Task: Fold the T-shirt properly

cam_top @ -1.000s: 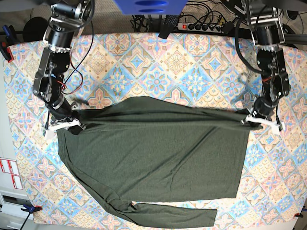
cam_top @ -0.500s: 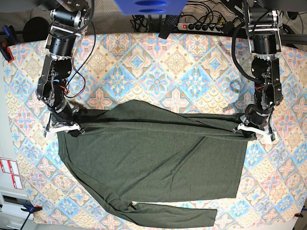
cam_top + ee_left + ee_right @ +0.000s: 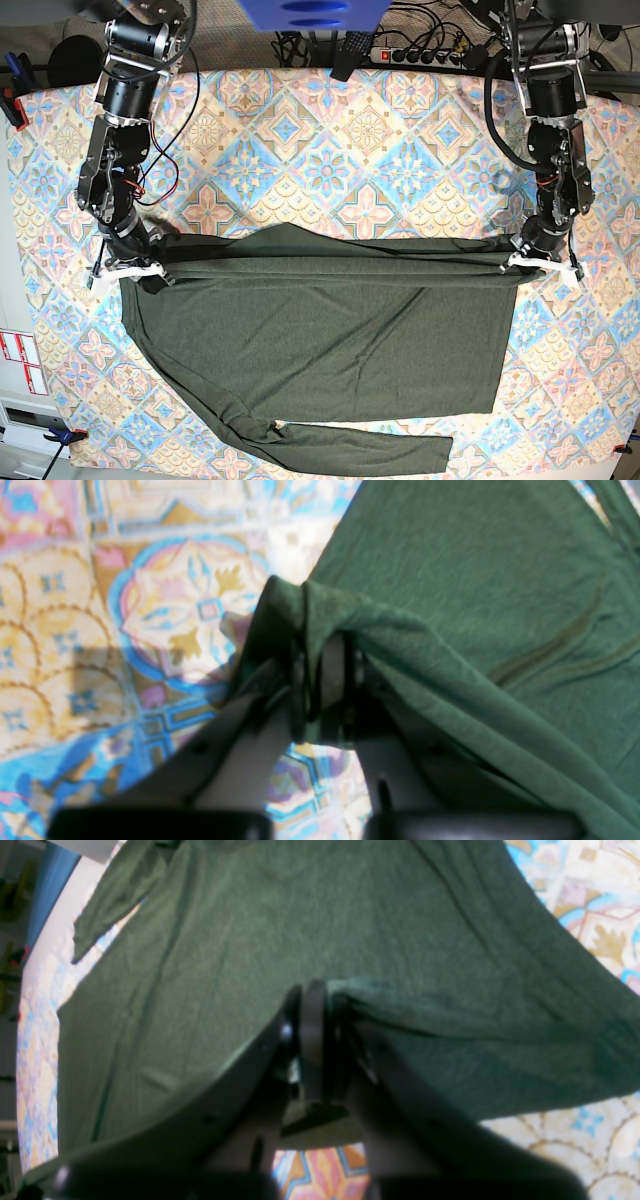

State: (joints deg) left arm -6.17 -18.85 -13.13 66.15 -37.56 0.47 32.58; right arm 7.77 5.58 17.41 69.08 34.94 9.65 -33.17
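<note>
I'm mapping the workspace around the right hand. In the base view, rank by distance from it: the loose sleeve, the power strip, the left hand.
1. Loose sleeve, bottom edge, nearest the right hand.
2. Power strip, top edge.
3. Left hand, far side, gripping the T-shirt.

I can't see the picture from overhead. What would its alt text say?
Two robot arms each pinch one end of a dark green T-shirt spread on a patterned tablecloth, its top edge folded over. The right claw and left claw are both shut on fabric; one sleeve trails along the bottom.
</note>
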